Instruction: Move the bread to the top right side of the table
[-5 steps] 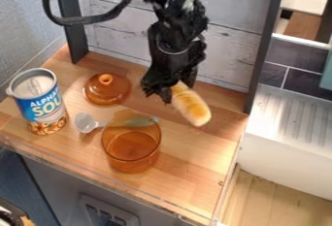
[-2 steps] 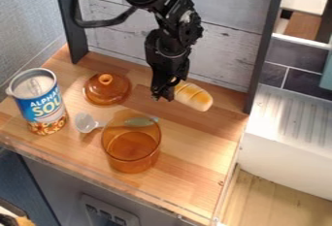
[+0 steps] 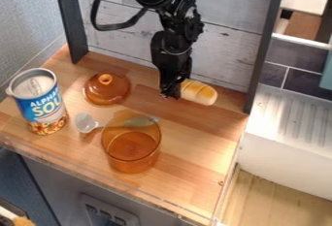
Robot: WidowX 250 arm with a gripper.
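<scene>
One wooden table [image 3: 188,171] spreads across the view, with a wall of pale boards [image 3: 227,45] behind it. The black arm [image 3: 178,19] hangs down in front of the boards, and its gripper [image 3: 171,93] is low over the back part of the table, pointing down. The gripper is closed on the left end of the bread, open only as far as the piece between its fingers needs. A soup can [image 3: 42,104] stands upright at the left side of the table. An amber pot [image 3: 131,145] sits upright near the middle, and its amber lid [image 3: 107,91] lies behind it, knob up. The bread [image 3: 201,93] sticks out to the right of the gripper, toward the table's back right corner; whether it touches the wood, I cannot tell. A spoon [image 3: 85,122] lies between can and pot, its handle running to the pot, inside or behind it, I cannot tell which.
</scene>
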